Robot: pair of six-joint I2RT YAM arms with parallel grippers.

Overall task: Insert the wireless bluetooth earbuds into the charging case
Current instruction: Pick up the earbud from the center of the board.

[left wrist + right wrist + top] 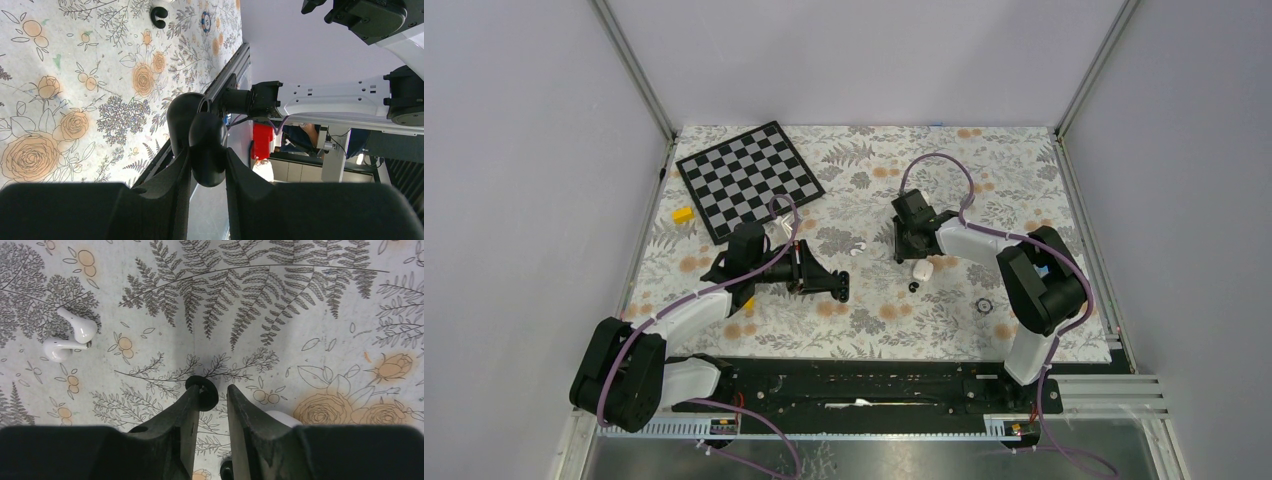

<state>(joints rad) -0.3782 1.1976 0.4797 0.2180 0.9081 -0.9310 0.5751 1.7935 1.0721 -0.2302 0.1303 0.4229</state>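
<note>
Left claw (207, 154) and right claw (212, 390) are black; arms (969, 240) white, cables (939, 158) purple.

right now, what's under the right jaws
A white case peeks out beneath the right jaws, and a small black earbud nearer the camera; the jaws cover most of both.

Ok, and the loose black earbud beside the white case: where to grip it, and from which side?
Across its rounded body, straight from above, I would say: the loose black earbud is tiny and low on the table, so a side approach finds nothing. Close from left and right, because the white charging case lies just beyond it.
</note>
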